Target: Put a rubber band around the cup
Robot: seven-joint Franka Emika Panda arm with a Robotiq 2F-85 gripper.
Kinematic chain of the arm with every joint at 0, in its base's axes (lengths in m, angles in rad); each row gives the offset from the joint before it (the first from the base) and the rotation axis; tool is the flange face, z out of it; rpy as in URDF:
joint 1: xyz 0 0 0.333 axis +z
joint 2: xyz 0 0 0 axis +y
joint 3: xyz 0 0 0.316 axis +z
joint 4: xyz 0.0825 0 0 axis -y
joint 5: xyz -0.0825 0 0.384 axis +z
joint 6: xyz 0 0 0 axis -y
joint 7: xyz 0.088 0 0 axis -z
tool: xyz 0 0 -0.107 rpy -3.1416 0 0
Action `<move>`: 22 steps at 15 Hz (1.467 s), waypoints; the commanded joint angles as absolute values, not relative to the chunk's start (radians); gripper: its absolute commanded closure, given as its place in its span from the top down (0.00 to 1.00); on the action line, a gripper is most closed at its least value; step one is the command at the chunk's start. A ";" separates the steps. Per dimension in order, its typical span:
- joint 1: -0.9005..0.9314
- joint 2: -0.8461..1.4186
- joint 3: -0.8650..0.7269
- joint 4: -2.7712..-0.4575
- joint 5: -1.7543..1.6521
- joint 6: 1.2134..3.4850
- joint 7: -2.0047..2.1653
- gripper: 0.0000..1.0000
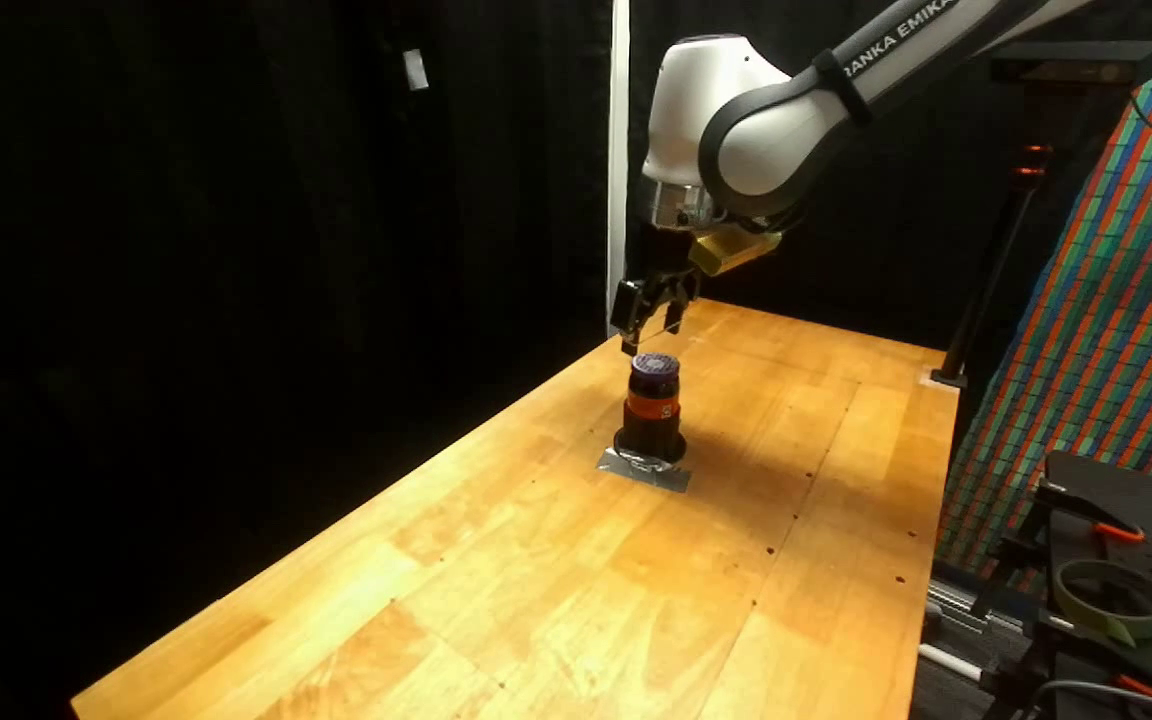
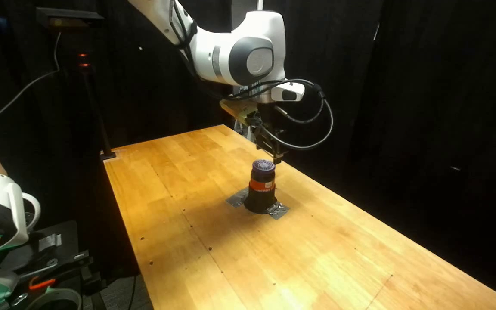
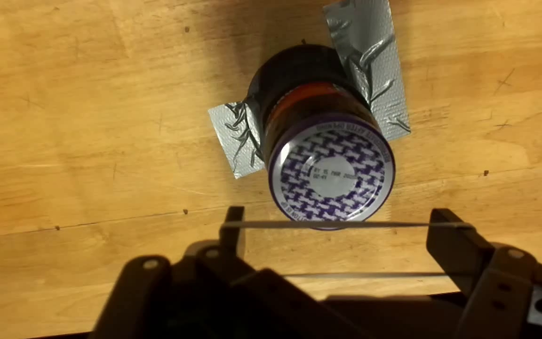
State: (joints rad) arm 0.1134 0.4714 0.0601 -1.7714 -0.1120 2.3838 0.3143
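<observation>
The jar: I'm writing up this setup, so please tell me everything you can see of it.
The jar stands upright, cylindrical and dark, seemingly glass, with an orange label. Its lid is on: purple and white, patterned, shiny like metal, printed with small lettering. Its lower part sits inside a black holder, which silver tape holds to the wooden table. Only the holder clearly touches it; the rubber band is not around it. What it contains cannot be told.

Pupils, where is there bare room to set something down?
Bare patches of pale wooden table: from the silver duct tape to the lower edge of both exterior views, and between the cylindrical dark and orange cup and black upright stand. Crowded: around the cup, with tape at its base, black gripper and thin rubber band nearby.
</observation>
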 commanded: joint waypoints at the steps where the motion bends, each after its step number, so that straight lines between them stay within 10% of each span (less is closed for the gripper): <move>1: 0.146 0.556 0.028 -1.675 -0.098 2.378 0.332 1.00; 22: 0.085 0.594 0.059 -1.631 0.090 2.066 0.162 1.00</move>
